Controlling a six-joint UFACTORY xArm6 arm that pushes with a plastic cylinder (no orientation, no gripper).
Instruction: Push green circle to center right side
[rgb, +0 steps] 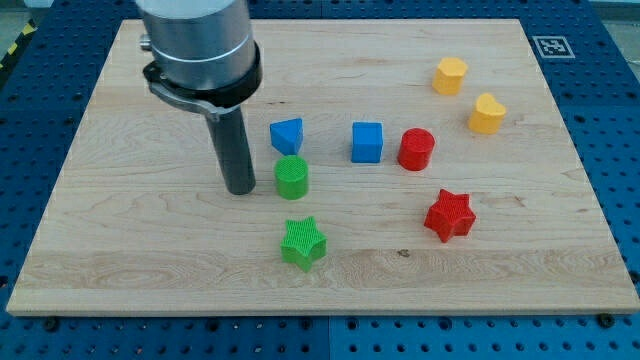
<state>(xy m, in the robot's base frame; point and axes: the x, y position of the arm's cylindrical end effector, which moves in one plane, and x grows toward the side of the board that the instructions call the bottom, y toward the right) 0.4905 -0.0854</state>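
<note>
Tip: my tip (241, 189) rests on the table (130, 270) just left of the green circle (292, 177), a small gap between them.
End effector: a plain dark rod, with no jaws to spread or press together.
Green circle: left of the table's centre, just below the blue triangle (287, 135) and above the green star (303, 243).
Centre: blue cube (367, 142) beside the red circle (416, 149).
Right side: red star (449, 215) lower down; two yellow blocks (450, 75) (487, 113) near the top right.
</note>
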